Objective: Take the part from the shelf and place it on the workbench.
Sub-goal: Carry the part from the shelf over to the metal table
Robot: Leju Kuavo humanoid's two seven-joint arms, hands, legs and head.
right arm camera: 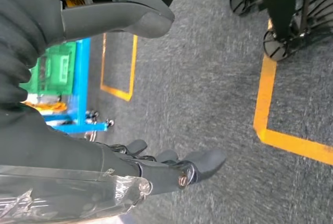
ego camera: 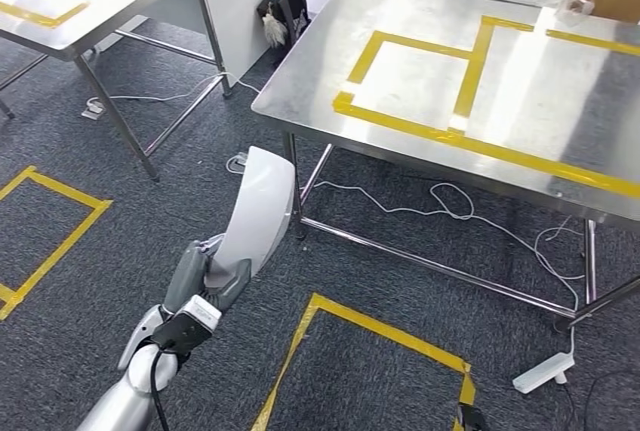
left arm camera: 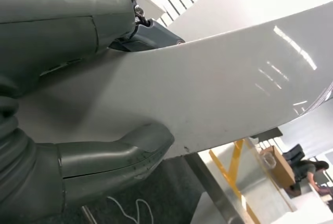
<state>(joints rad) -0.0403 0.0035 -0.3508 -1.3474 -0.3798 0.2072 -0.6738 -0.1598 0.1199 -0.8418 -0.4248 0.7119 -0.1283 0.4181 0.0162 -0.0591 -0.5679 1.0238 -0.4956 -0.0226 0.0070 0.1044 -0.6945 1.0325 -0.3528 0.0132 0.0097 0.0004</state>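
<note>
The left hand [ego camera: 202,286] grips a white, glossy, curved plastic panel [ego camera: 260,209] by its lower end, holding it above the grey carpet, near the steel counter [ego camera: 528,101] marked with yellow tape. The right hand [right arm camera: 157,94] hangs empty, fingers apart.

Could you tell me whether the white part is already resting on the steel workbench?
No, the left robot hand holds the white part above the carpet, short of the workbench.

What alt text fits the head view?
The robot's left hand holds a curved white part above grey carpet, short of a steel workbench marked with yellow tape. Cables and a white power strip lie beneath it.
</note>
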